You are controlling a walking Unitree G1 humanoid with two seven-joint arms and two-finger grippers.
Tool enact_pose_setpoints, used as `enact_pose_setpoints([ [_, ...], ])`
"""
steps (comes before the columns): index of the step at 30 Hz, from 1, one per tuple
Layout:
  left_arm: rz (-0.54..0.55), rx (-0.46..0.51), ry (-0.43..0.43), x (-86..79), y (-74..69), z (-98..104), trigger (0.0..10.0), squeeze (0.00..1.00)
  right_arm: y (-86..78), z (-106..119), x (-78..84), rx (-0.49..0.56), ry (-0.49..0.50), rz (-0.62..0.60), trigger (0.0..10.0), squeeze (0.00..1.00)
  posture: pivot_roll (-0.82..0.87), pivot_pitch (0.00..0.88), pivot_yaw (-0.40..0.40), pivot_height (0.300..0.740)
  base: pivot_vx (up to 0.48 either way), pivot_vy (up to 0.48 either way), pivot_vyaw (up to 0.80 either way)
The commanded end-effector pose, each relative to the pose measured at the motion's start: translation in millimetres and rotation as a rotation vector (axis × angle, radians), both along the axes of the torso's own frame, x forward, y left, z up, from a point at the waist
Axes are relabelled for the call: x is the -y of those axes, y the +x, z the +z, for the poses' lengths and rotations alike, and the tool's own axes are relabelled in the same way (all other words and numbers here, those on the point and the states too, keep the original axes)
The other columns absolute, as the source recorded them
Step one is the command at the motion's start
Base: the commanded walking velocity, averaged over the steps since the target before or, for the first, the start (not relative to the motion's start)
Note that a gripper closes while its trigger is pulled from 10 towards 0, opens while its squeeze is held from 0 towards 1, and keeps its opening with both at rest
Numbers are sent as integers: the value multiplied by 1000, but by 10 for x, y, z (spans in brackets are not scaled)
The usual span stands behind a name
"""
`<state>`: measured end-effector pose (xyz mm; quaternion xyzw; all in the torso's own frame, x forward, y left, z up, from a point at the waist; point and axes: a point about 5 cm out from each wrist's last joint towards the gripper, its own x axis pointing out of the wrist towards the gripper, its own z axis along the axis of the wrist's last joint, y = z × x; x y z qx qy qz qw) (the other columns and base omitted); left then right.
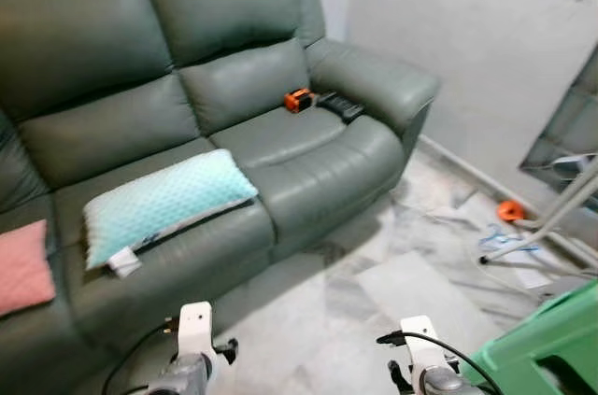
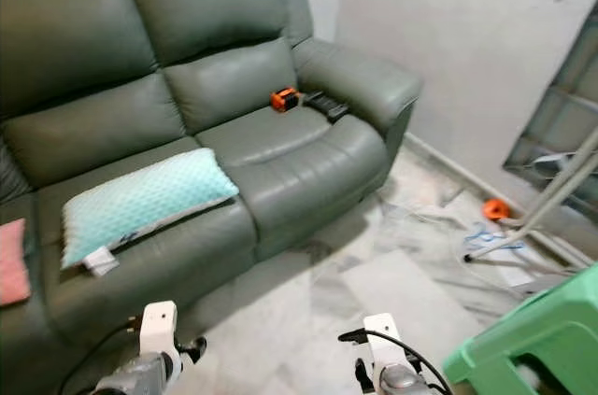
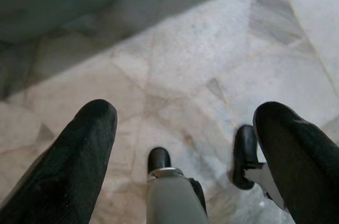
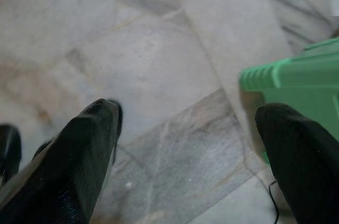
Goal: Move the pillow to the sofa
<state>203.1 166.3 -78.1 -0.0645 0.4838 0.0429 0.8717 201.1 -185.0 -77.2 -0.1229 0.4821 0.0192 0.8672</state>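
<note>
From the left eye view, one pale teal pillow (image 1: 163, 203) lay flat on the middle seat of the grey-green sofa (image 1: 234, 59), beside one pink cushion (image 1: 22, 266) at the seat's left end. One orange object (image 1: 298, 99) and one dark object (image 1: 340, 105) sat near each other at the back of the right seat, close to the armrest. Both arms hung low over the marble floor (image 1: 374, 302), with a green plastic stool (image 1: 551, 344) to the robot's right. The right eye view gave the same scene, with one small orange item (image 2: 495, 209) on the floor near the wall beside a white stand's leg (image 2: 547, 208). In the left wrist view, the left gripper (image 3: 188, 144) had its two black fingers (image 3: 79, 155) spread wide apart, holding nothing and touching nothing, above the floor tiles. In the right wrist view, the right gripper (image 4: 185, 144) likewise kept its two fingers (image 4: 79, 155) well apart and empty, the stool's green edge just beside one finger.
</note>
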Motion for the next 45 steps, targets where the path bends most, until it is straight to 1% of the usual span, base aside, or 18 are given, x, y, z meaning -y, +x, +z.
enact_pose_setpoints([
  [1, 16, -9, 9, -64, -11, -1, 10000, 0, -8, -12, -68, -8, 15, 10, 10000, 0, -113, 0, 36, 740, 0, 0, -744],
  [31, 35, -17, -13, -61, -24, -9, 10000, 0, -1, -8, -72, -4, 13, 33, 10000, 0, -115, 0, 32, 740, 0, 0, -735],
  [37, 44, -12, -21, -53, -22, -8, 10000, 0, 6, -4, -68, -2, 6, 51, 10000, 0, -118, 0, 31, 740, 0, 0, 0],
  [45, 23, -6, -6, -55, -10, -2, 10000, 0, 12, 0, -67, -1, 2, 65, 10000, 0, -122, 0, 31, 740, 358, 0, 0],
])
